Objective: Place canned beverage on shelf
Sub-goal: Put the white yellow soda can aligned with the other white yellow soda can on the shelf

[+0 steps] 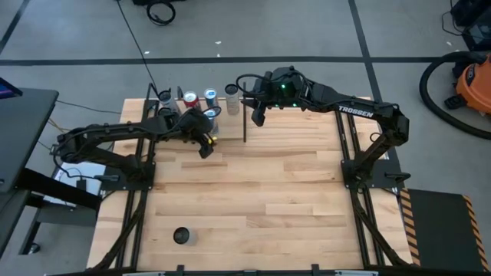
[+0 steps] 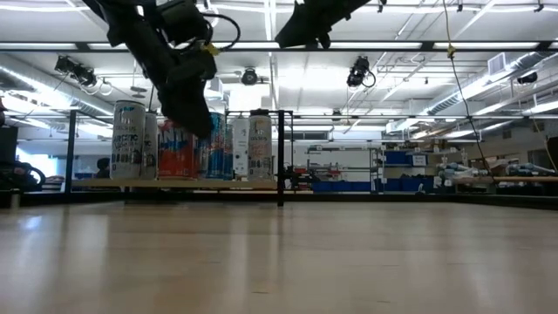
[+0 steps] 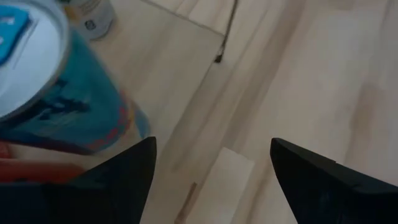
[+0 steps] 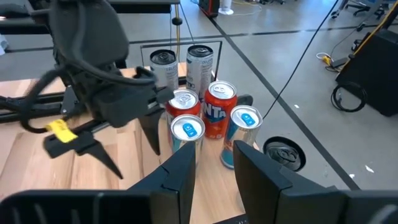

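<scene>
A blue can [image 3: 56, 93] stands upright on its base on the pale wood shelf [image 3: 168, 62], at the near edge of a cluster of several cans [image 1: 192, 100]. My left gripper [image 1: 205, 146] is open just to the near side of that blue can [image 4: 188, 132]. The can sits outside its fingers, and only bare wood shows between them. My right gripper [image 1: 258, 116] is partly open and holds nothing. It hangs raised above the table, to the right of the shelf's black corner rod [image 1: 244, 123].
Three silver cans [image 4: 180, 62], a red-and-white can [image 4: 184, 102], an orange can [image 4: 219, 106] and another blue can [image 4: 245, 124] crowd the shelf. A small dark round object [image 1: 181, 235] sits near the table's front left. Bare tabletop [image 1: 284, 184] spreads across the middle and right.
</scene>
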Controlling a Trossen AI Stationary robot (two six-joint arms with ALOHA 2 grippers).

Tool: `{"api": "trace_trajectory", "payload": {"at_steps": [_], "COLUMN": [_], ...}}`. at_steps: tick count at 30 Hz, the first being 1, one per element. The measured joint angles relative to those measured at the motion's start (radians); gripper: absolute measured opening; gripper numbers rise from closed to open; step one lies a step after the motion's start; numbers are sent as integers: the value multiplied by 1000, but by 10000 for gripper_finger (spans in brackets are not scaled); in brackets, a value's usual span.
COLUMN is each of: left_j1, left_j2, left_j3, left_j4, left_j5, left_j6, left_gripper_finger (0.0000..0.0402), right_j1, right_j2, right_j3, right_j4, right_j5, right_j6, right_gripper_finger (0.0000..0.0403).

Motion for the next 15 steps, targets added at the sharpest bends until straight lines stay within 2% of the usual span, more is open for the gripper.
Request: {"api": "trace_trajectory", "payload": {"at_steps": [7,11,15], "left_j1": [-44,-80,-139], "left_j2": [-82,-135,-172], "left_j3": [0,0,0], "left_j4": [-4,-18,-18], "left_j5": [-1,-2,-2], "left_j6": [-47,-71,-100], "left_gripper_finger": [315,315,315], "right_j1": [0,1,8], "right_j2": [0,0,0], "right_j3": [0,0,0], "right_j4": [6,3,-44], "right_j5": [0,-6,-123], "right_j6": [15,105,84], "right_gripper_finger": [116,116,116]}}
